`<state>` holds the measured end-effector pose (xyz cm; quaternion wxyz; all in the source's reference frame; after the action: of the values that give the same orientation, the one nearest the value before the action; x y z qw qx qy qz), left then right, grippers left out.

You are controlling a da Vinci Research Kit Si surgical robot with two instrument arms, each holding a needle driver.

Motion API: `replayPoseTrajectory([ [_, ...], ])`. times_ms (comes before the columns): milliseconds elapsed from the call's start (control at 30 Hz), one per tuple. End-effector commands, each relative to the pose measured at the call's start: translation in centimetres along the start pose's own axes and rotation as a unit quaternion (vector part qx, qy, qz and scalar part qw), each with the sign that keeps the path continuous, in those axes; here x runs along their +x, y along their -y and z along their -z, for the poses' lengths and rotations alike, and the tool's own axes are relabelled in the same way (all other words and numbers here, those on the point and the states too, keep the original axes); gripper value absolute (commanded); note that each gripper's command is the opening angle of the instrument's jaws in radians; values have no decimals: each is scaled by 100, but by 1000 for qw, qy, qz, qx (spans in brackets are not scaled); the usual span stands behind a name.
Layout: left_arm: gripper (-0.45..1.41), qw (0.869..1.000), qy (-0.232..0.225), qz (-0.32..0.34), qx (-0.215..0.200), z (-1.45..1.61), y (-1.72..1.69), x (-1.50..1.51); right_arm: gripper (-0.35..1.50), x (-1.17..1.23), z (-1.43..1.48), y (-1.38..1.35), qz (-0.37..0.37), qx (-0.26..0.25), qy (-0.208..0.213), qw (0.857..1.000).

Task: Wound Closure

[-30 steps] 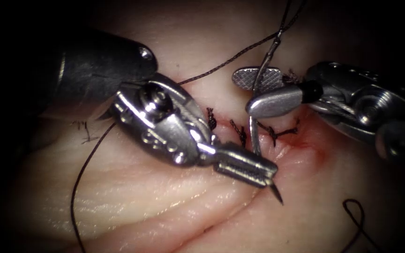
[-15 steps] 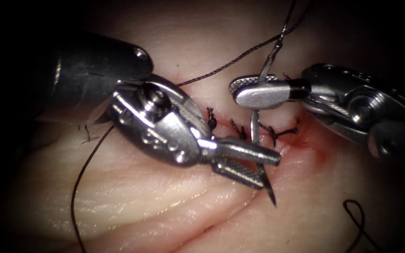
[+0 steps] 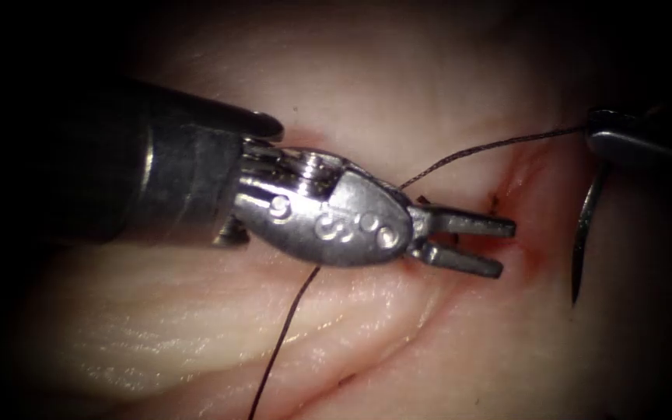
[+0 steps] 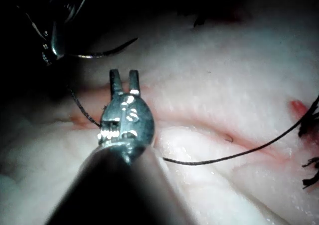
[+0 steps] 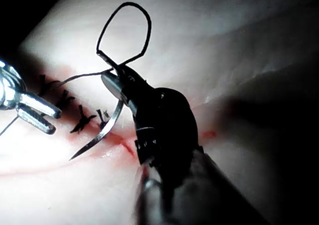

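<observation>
Since a second ago the needle has gone over to the right arm's tool, while the left arm's tool has let it go and turned to lie level across the cut. Pale tissue [image 3: 196,327] spreads under everything, its cut [image 3: 519,175] a reddish line with red fluid [image 3: 534,253] along its right end. Largest of the instruments is the left arm's tool [image 3: 468,245], reaching in from the left with its dark shaft and silver wrist; its two jaws stand a moderate way apart, roughly parallel, holding nothing and hovering just above the cut. At the far right edge, the right arm's tool [image 3: 604,144] has its jaws clamped on the curved needle [image 3: 579,237] near the thread end of its curve. From there the needle hangs downward, wholly clear of the tissue, on the right side of the cut, its point lowest. Dark thread [image 3: 476,152] runs from the needle's held end leftward, passes behind the left tool's wrist and trails down across the tissue. In the right wrist view, dark knotted stitches [image 5: 82,122] sit along the cut beside the needle.
</observation>
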<state>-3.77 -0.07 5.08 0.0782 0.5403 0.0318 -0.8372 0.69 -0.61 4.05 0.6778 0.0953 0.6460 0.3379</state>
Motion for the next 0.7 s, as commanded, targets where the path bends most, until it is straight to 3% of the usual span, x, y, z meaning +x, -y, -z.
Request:
replayPoseTrajectory([
  [33, -32, 1000, 12, 8, -3, -11, 3, -5, -35, -3, 3, -9, 10, -19, 1, 1000],
  [100, -42, 998, 54, 35, -15, -24, 0, -19, -35, -3, 5, -14, 24, -37, 1, 999],
  [400, -35, 988, 120, 94, -18, -62, 3, -73, -35, -17, -17, -7, 40, -17, -1, 999],
  [700, -28, 972, 204, 103, -54, -61, -2, -114, -35, -27, -31, -4, 80, -16, -3, 997],
])
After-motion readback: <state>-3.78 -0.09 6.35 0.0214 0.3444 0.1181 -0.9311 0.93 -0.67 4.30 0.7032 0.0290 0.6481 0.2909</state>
